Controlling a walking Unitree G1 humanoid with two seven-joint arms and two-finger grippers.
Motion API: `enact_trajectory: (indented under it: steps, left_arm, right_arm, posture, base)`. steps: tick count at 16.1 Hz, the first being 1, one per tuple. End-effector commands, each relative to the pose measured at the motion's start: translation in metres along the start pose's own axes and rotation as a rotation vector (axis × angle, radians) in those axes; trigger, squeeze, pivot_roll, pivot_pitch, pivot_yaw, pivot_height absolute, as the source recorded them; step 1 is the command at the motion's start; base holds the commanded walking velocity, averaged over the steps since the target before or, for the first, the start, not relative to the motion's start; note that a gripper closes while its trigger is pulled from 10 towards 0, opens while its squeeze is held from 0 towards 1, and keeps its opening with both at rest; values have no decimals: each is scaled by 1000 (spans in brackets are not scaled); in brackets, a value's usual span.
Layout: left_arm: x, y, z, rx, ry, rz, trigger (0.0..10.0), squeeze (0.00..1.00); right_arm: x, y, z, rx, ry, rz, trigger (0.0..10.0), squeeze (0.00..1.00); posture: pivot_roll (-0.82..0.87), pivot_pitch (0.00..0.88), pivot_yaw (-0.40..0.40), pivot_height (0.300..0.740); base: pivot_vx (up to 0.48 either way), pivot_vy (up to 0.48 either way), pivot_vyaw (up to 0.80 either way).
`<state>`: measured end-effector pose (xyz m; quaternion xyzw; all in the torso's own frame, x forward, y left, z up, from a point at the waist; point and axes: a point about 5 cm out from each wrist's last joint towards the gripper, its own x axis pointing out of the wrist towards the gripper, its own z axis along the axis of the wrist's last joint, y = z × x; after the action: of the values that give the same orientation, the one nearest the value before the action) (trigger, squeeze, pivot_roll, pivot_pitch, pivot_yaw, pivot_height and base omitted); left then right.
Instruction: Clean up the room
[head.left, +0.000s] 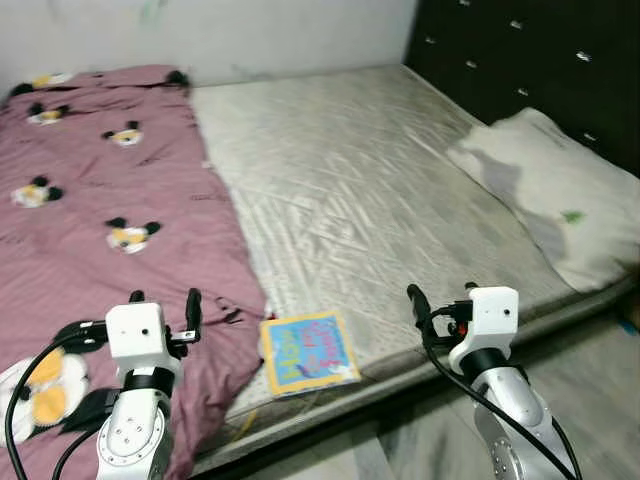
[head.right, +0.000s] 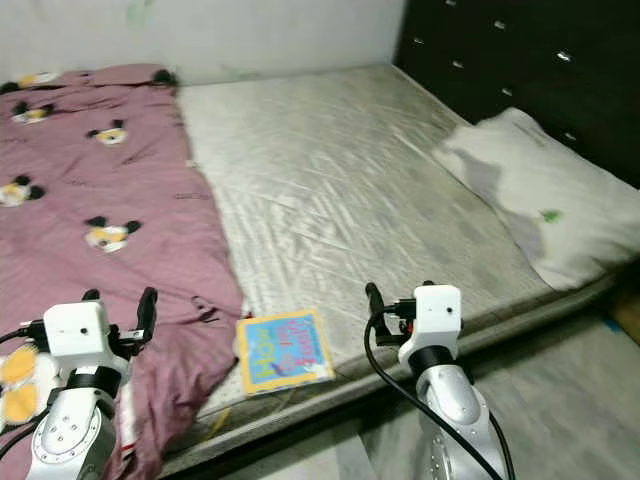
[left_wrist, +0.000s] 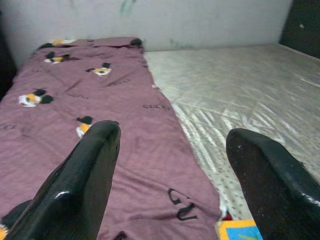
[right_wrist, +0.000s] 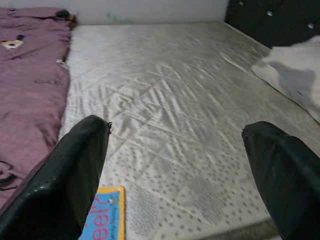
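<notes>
Big bare mattress with a maroon cartoon blanket over its left side and a white pillow at the right. Colourful book lies near the front edge, between left gripper and right gripper, both spread wide, holding nothing.

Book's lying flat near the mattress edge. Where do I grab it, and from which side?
Probably the near edge of the book, coming in low from the foot of the bed. It lies flat on the mattress, too wide to pinch from above, but that edge sits close to the mattress border. The right gripper is open beside it; the left gripper is over the blanket.
</notes>
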<state>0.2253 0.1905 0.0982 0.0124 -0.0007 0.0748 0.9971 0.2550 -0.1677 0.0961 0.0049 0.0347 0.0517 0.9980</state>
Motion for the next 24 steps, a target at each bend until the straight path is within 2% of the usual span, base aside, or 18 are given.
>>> enact_trajectory:
  steps: [1,6,11,22,24]
  left_arm:
    - [-1,1,-3,1,13,-2,10000,0]
    - [0,1,-5,0,22,16,10000,0]
    - [-1,2,-5,-1,22,30,10000,0]
    - [-3,6,-6,1,32,71,10000,0]
    - [-3,4,-4,18,20,52,10000,0]
  right_arm:
    - [1,-1,0,-1,-4,-5,10000,0]
    - [4,-1,1,4,-15,-6,10000,0]
    - [3,5,2,13,-16,30,10000,0]
    - [4,3,0,-18,-4,58,10000,0]
    - [2,4,-1,-31,-6,67,10000,0]
  posture:
    - [39,47,-26,740]
    - [39,47,-26,740]
    - [44,75,-30,740]
    - [46,107,-41,740]
    - [45,109,-41,740]
  base:
    - [0,0,0]
    - [0,0,0]
    - [0,0,0]
    - [0,0,0]
    - [0,0,0]
